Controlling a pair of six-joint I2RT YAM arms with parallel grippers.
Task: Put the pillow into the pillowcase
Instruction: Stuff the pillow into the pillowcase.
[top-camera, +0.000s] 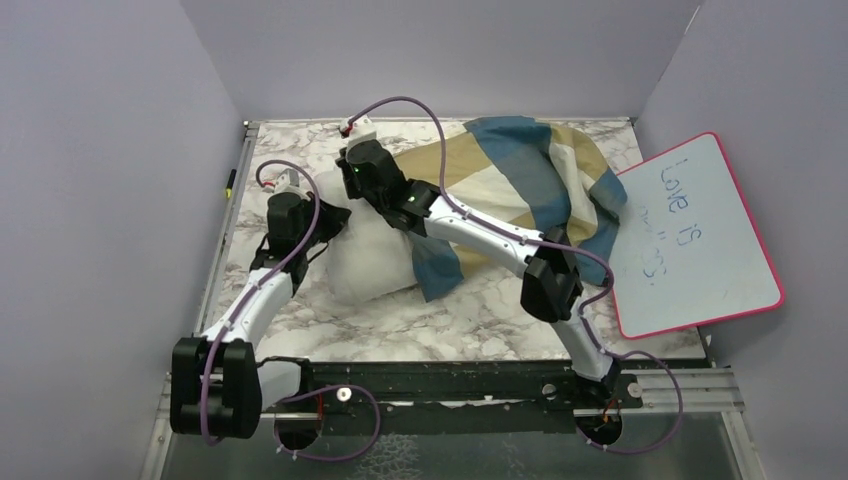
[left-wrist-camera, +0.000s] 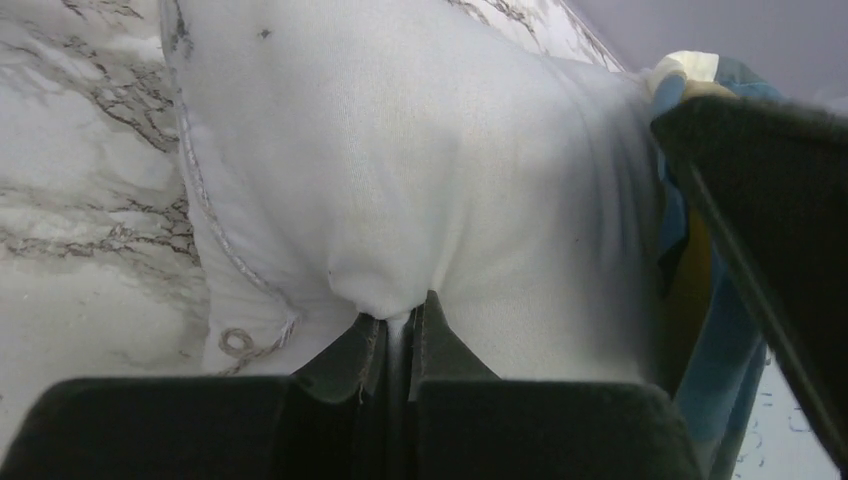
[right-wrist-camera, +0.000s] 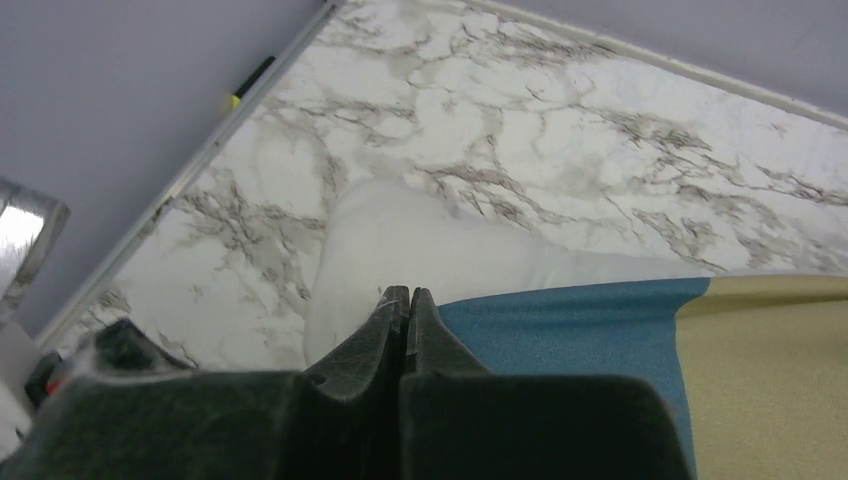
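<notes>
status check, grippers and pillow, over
left gripper shut on pillow fabric. right gripper shut at pillowcase blue edge, hold unclear. pillow partly in, left end out. whiteboard off right, not blocking.

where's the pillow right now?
Top view: pillow left of centre on the table, right part inside the pillowcase; left claw pinches its exposed end.

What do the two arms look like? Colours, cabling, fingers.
Both the left arm and right arm have white link shells with blocky black joint housings. Purple cables loop along each. Small green lights glow on the right arm's joints. Fingers are black tapered wedges.
</notes>
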